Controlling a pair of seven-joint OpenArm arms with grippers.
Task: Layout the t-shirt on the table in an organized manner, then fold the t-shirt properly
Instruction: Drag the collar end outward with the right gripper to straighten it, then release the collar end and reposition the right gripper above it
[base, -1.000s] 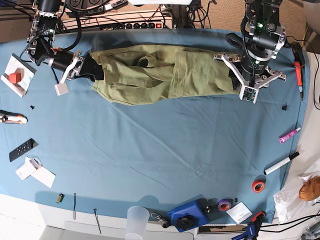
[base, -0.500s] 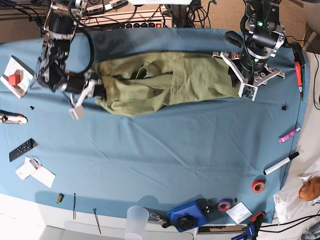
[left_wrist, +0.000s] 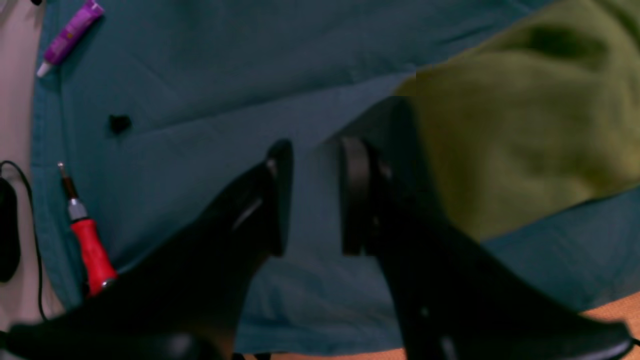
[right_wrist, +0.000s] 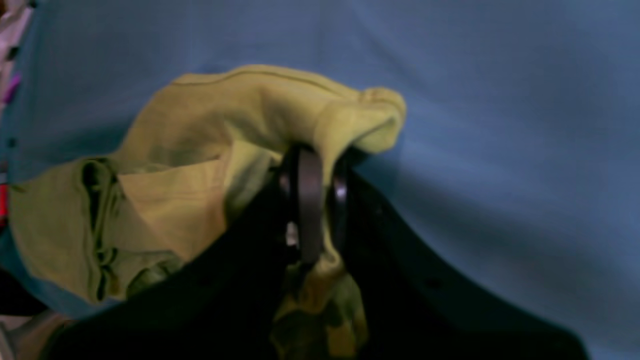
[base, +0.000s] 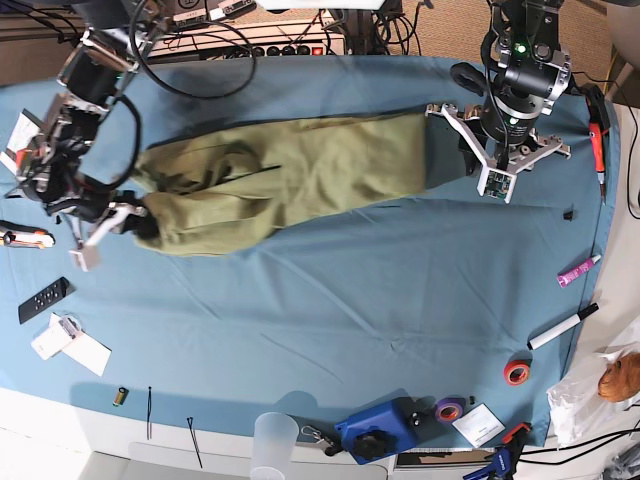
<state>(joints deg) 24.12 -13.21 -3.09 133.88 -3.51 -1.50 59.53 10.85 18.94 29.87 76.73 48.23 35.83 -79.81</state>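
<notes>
Ahead, t-shirt hem beside left jaws, blue table beyond.

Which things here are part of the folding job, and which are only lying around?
Part of the job:
- t-shirt
- table
- right gripper, shut on the shirt
- left gripper, jaws apart, holding nothing

Lying around:
- red screwdriver
- purple tube
- black marker
- red tape roll
- remote

Middle of frame: bare blue table below the t-shirt, open for passing.
Right edge: purple tube, marker, tape rolls.
Bottom edge: cup, blue tool.
Lower left: remote, cards.
</notes>
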